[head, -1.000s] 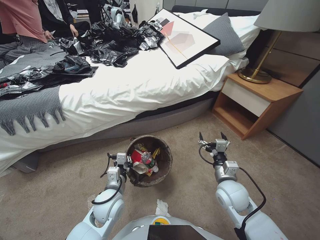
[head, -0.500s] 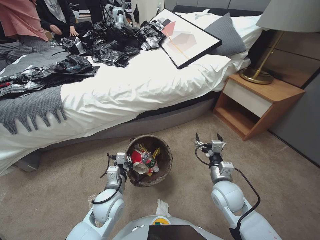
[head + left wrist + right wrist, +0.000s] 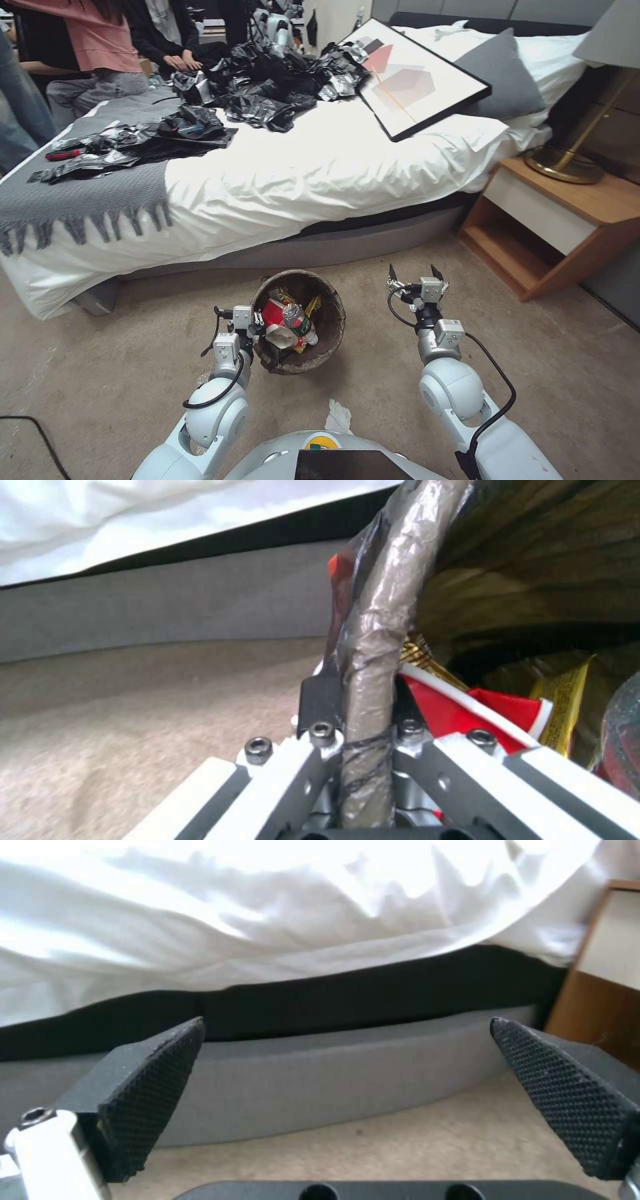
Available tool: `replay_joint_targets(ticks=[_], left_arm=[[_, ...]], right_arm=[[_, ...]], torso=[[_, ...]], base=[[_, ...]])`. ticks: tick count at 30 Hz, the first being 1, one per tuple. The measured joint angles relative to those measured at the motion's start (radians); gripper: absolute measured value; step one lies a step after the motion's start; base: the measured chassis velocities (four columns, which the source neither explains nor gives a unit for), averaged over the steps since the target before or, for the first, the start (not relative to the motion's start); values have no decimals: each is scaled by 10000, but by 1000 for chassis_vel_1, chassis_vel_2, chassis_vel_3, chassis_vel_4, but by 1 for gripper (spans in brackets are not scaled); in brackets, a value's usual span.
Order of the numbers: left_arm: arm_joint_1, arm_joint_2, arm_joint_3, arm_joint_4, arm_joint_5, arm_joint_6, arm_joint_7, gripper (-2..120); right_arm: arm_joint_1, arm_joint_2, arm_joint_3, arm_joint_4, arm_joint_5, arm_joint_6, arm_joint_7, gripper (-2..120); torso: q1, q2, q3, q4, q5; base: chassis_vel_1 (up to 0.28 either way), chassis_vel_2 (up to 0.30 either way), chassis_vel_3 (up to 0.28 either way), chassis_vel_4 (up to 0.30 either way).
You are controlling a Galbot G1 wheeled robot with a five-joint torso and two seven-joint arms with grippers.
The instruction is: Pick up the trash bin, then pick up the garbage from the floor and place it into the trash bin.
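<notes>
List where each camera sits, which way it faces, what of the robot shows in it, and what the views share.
Head view: high on the robot, looking forward and down at the carpet, the bed and the trash bin; both arms and the chest show.
Left wrist view: on the left arm, looking along the left gripper, shut on the bin's bagged rim.
Right wrist view: on the right arm, facing the bed base through the open right gripper.
Shared: the bed in all three; the bin in head and left wrist.
</notes>
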Motion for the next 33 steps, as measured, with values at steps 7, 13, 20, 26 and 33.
replay_joint_targets(ticks=[7, 13, 20, 26, 33], left_arm=[[41, 7, -1, -22, 17, 4, 9, 0], [58, -8, -12, -29, 51, -7, 10, 0], [58, -39, -30, -29, 194, -40, 12, 0], [17, -59, -3, -7, 204, -45, 13, 0], [-30, -58, 4, 37, 203, -45, 13, 0]], right_arm=[[-18, 54, -11, 11, -7, -11, 15, 100], [-7, 91, -16, 15, -22, -52, 82, 100], [35, 156, -2, -39, -66, -102, 233, 100], [59, 182, 47, -93, -69, -127, 313, 100], [99, 248, 58, -139, -8, -218, 353, 100]], torso=[[0, 0, 0, 0, 0], [0, 0, 0, 2, 0], [0, 0, 0, -3, -1], [0, 0, 0, -1, -1], [0, 0, 0, -1, -1]], base=[[77, 78, 80, 60], [77, 69, 70, 60], [25, 16, 17, 23], [0, 0, 0, 0], [0, 0, 0, 0]])
